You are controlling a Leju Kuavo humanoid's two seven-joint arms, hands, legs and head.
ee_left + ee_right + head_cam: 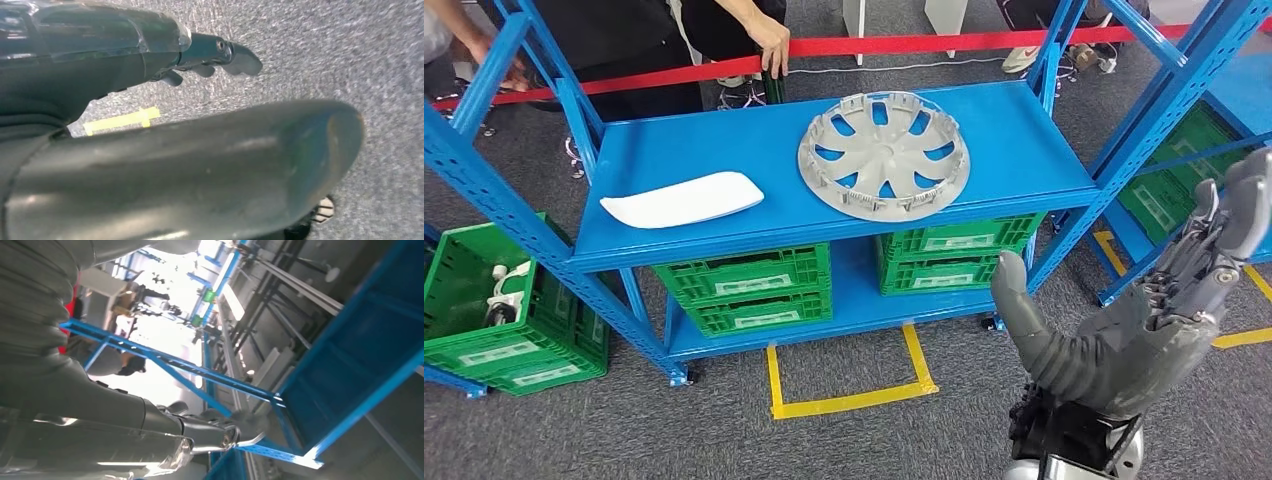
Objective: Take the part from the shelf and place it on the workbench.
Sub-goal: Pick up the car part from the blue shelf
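Hubcap (884,153), grey and spoked, is what we take for the part; it lies flat on the top board of the blue shelf (674,155), toward the right and close to the near edge, with a white curved panel (684,199) lying well apart to its left, though the task does not say which piece is meant; we judge the hubcap to be thin moulded plastic, light, fairly stiff across its face yet springy at the rim, where small clips stand up and could snap if squeezed hard; its smooth face offers little to grab from above, so we would take hold at the near rim or hook the fingers through an opening between spokes, thumb below and fingers above; our right hand (1124,330) is raised at the lower right, off the shelf, fingers spread and holding nothing; our left hand (165,165) hangs over grey carpet, fingers extended with nothing in them; green crates (744,285) sit on the lower board; people stand beyond a red tape (904,45) at the far side.
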